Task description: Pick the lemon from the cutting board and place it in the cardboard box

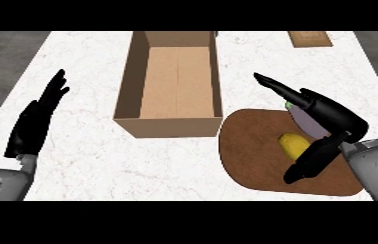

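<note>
The yellow lemon lies on the round brown cutting board at the lower right. My right hand hovers over it, open, fingers stretched toward the upper left and the thumb reaching down past the lemon's right side. The hand hides part of the lemon. An open cardboard box stands left of the board, with nothing visible inside. My left hand rests open at the left edge, fingers up.
A purple-grey object sits on the board behind the lemon, mostly under my right hand. A small wooden block lies at the far right of the white marble counter.
</note>
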Available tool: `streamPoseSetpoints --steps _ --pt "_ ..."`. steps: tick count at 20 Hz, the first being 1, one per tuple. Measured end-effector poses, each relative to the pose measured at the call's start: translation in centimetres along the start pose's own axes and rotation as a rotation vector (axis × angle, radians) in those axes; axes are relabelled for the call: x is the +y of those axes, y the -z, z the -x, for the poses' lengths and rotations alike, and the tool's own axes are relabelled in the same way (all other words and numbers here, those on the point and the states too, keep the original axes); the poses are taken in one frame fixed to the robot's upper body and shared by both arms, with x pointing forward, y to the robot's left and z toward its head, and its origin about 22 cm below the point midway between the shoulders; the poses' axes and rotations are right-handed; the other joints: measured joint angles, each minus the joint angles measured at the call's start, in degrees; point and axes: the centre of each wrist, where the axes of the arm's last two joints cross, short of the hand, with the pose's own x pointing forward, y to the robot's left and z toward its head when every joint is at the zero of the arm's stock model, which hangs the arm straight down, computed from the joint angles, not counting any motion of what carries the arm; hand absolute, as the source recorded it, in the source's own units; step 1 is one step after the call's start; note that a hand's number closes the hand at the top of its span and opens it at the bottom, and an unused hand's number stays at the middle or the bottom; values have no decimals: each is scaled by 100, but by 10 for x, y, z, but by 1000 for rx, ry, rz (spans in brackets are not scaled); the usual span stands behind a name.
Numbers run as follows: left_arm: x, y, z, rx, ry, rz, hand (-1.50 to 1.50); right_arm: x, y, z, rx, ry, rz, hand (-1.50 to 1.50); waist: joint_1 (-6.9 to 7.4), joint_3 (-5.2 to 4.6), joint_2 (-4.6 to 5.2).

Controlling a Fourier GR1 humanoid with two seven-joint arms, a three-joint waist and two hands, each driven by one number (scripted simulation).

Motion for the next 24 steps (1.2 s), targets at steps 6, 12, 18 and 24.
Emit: streamPoseSetpoints --steps 6,12,18,24 --pt "8 -3 21 79 45 -83 0 -11 -46 42 -39 127 -139 -150 -39 40 125" --pt "11 -1 30 96 58 -95 0 -48 -53 41 -67 -34 -143 -150 10 44 132" --pt "9 2 34 101 63 -90 0 -68 -43 27 -58 -346 -324 -150 50 28 130" --pt "9 2 41 110 67 -97 0 -75 -32 26 -17 -565 -554 -150 18 13 90"
